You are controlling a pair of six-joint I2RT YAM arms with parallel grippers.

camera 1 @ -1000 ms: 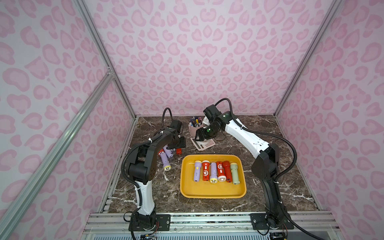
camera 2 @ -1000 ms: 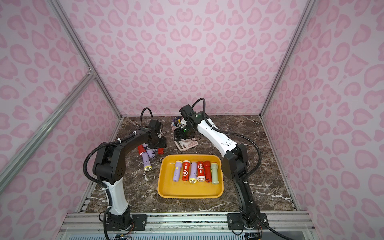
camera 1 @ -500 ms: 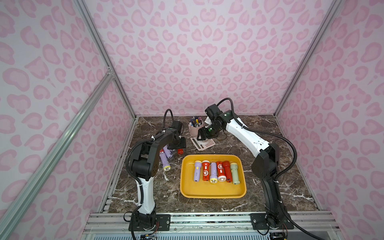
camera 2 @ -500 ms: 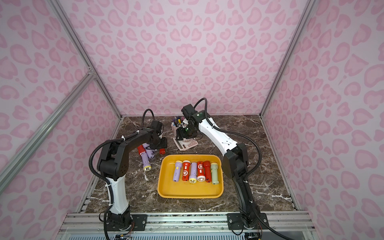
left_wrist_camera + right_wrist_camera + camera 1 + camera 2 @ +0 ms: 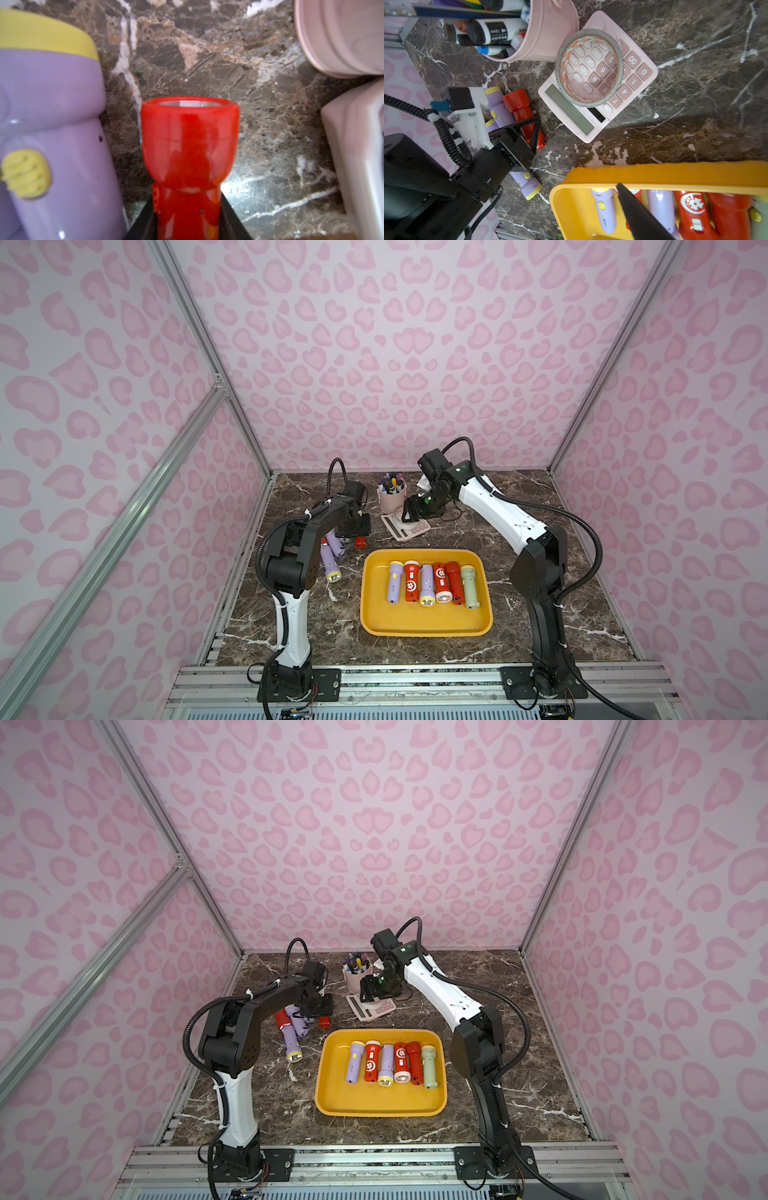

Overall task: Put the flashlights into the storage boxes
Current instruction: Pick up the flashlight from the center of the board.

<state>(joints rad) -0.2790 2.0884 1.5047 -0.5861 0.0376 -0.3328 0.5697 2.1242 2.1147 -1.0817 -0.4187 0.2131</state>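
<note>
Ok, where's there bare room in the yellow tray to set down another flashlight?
The yellow tray is bare along its front, between the row of six flashlights and the near rim; a slimmer gap lies between the end lilac flashlight and the wall nearest the left arm. The back half is crowded.

We note the left gripper (image 5: pixel 188 216) clamped on a red flashlight (image 5: pixel 190 141); lilac flashlight (image 5: pixel 52 124) lies just beside it, pink cup (image 5: pixel 340 35) farther off, on marble tabletop (image 5: pixel 218 62)
</note>
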